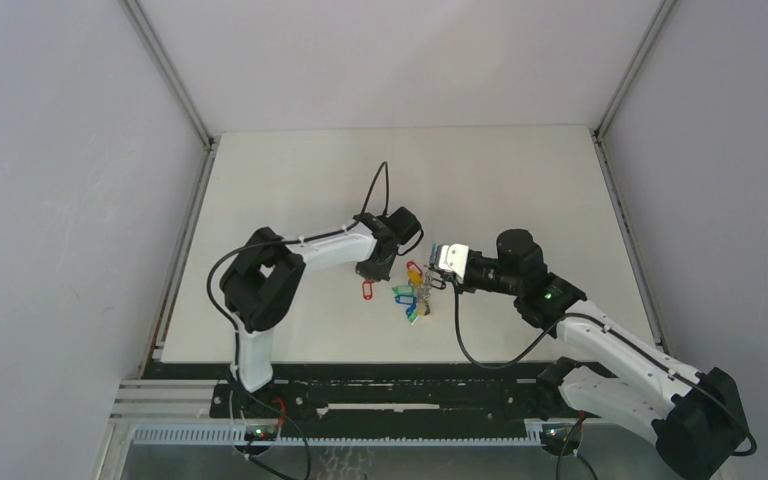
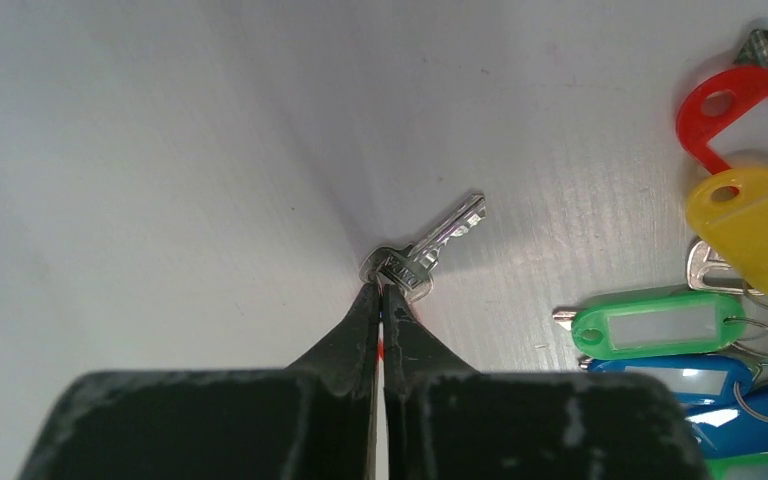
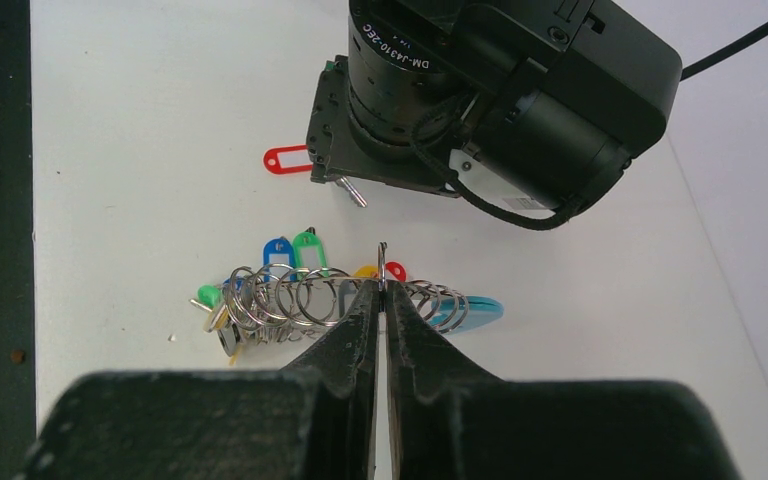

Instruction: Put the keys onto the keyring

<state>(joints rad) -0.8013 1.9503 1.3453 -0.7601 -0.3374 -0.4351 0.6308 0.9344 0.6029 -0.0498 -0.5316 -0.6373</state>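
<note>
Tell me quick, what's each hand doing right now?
Left hand: closed, pinching the head of the red-tagged key.
Right hand: closed, gripping the keyring.

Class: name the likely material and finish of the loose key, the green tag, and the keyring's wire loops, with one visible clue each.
Key: silvery metal, bright glints on the blade.
Green tag: glossy plastic, probably; smooth moulded rim around a pale label window.
Keyring loops: thin shiny steel-like wire, reflective.

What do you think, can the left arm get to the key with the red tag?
Probably yes. The left fingers are down at the red-tagged key, pinching its head on the table, with nothing between. The keyring, held by the right fingers, sits off to one side.
</note>
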